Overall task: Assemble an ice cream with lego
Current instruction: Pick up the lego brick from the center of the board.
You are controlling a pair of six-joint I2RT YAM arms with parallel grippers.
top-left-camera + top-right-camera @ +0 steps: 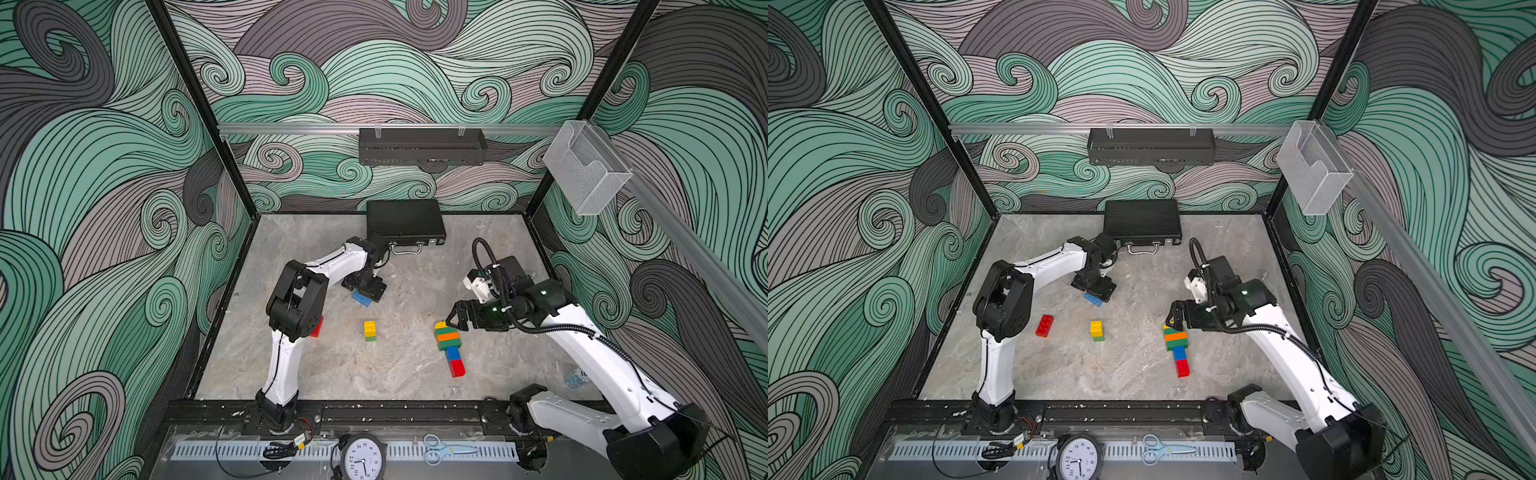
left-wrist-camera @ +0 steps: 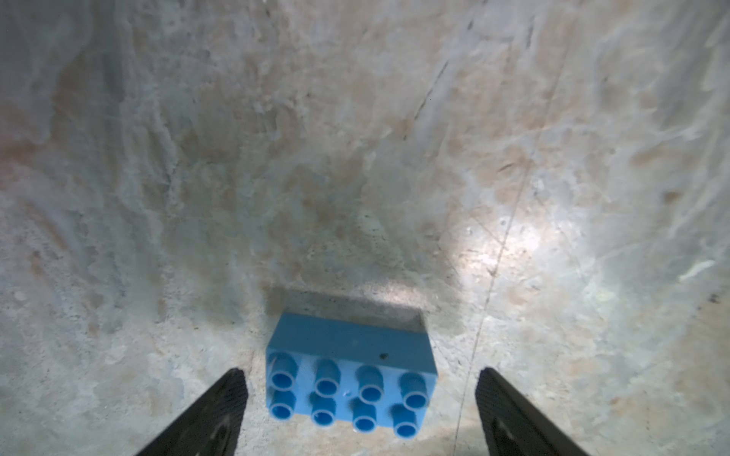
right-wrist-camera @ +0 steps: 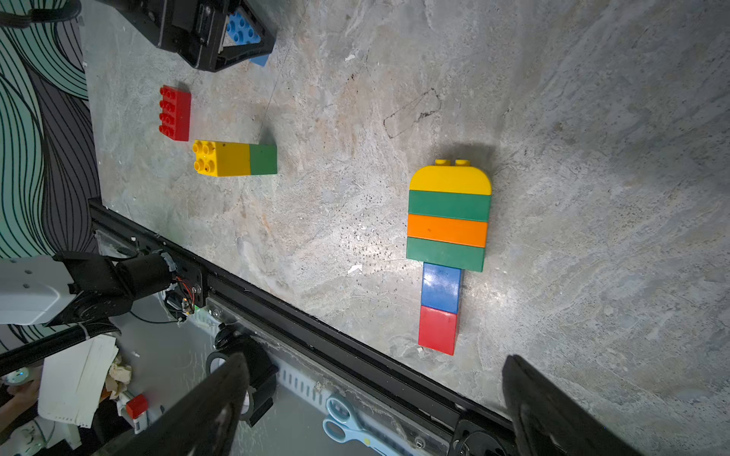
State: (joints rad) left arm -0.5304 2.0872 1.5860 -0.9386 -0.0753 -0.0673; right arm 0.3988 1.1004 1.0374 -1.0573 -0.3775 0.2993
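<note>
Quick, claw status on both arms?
Left claw: open, straddling the blue brick, not gripping it.
Right claw: open, empty, near the lego ice cream.

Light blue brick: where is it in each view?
Top view: light blue brick on the table, poking out under the left gripper.
Top view: the brick under that gripper, behind the yellow-green stack.
Left wrist: between the open jaws, touching neither.
Right wrist: glimpsed through the left gripper's frame, beyond the red brick.
Shared landmark: the left gripper.
</note>
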